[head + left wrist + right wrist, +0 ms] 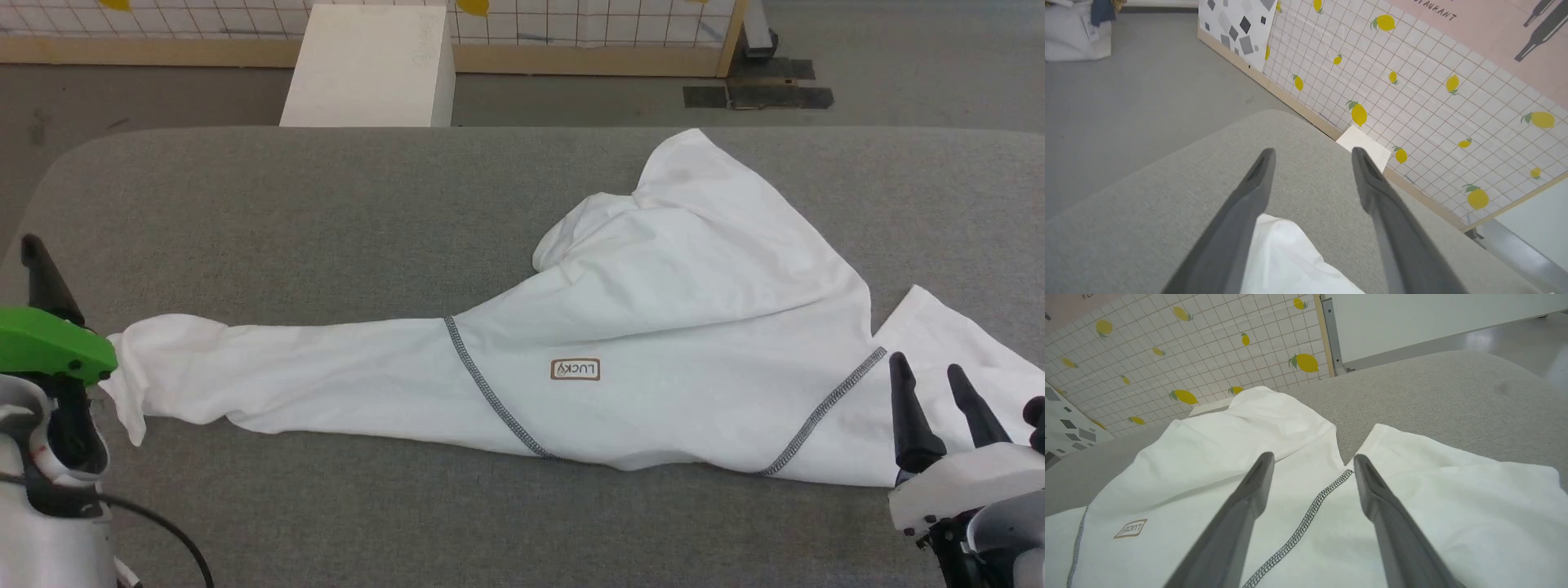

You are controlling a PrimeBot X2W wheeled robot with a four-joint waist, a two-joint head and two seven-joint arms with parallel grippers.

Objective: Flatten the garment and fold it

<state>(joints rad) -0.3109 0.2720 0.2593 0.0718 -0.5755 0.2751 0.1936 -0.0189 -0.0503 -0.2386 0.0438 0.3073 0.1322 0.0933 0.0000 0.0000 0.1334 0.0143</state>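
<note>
The white long-sleeved shirt (669, 327) lies rumpled on the grey table (286, 212), mostly on its right half, with one sleeve stretched out to the left. My left claw (1312, 157) stands wide and holds nothing, and the sleeve's end lies just beneath its fingers. My right claw (1312, 461) is wide too, hovering over the shirt above a grey stitched seam (1306, 526). The brown-outlined patch (575, 369) reads "LUCKY", upside down from my head. A pink wall panel (1494, 24) shows the letters "AURANT".
</note>
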